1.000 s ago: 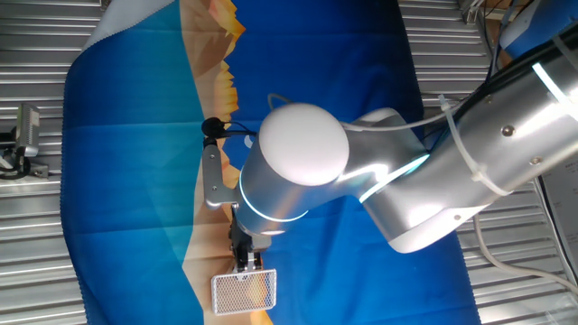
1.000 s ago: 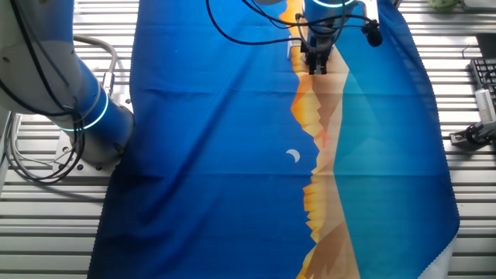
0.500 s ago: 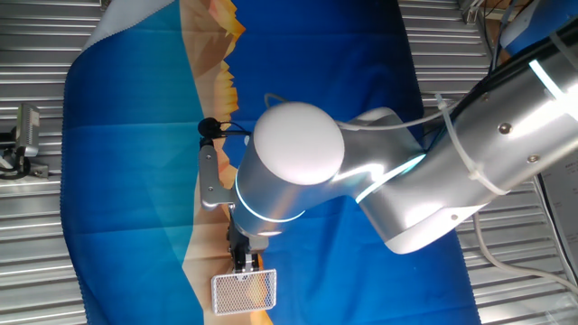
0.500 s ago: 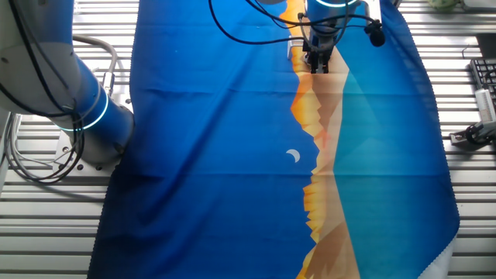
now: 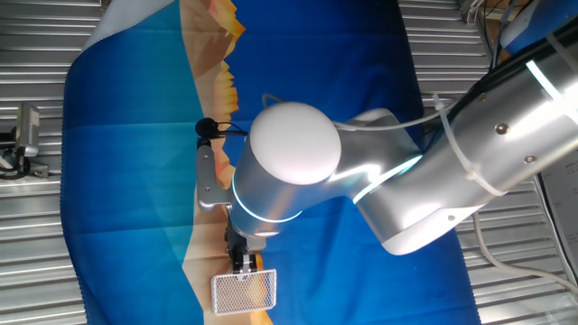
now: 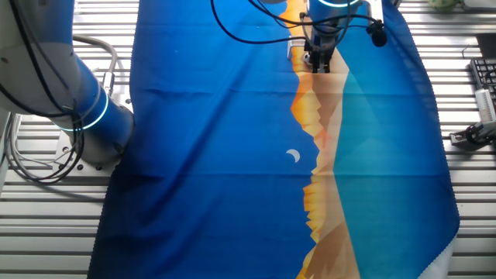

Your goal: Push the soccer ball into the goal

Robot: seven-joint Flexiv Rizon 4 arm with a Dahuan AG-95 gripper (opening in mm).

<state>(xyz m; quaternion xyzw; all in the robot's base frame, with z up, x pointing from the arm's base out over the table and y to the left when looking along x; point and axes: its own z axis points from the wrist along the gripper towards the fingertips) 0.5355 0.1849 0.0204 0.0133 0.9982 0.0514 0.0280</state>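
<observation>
The goal (image 5: pixel 244 291), a small white-framed mesh box, sits on the cloth at the bottom edge of one fixed view. My gripper (image 5: pixel 242 263) points down right at the goal's near rim, its dark fingers narrow and together, under the arm's big white wrist joint (image 5: pixel 288 155). In the other fixed view the gripper (image 6: pixel 319 65) hangs at the far end of the cloth, on the orange band. The soccer ball is hidden in both views, and the gripper blocks the spot in front of the goal.
A blue cloth with an orange mountain print (image 6: pixel 232 155) covers the table. A white crescent (image 6: pixel 293 156) is printed mid-cloth. The arm's base (image 6: pixel 85 108) stands at the left. Grey clamps (image 5: pixel 25 135) and a device (image 6: pixel 473 136) lie on the slatted metal table beside the cloth.
The arm has crept a little toward the goal: slightly left and down in one fixed view, slightly up in the other. The goal has not moved.
</observation>
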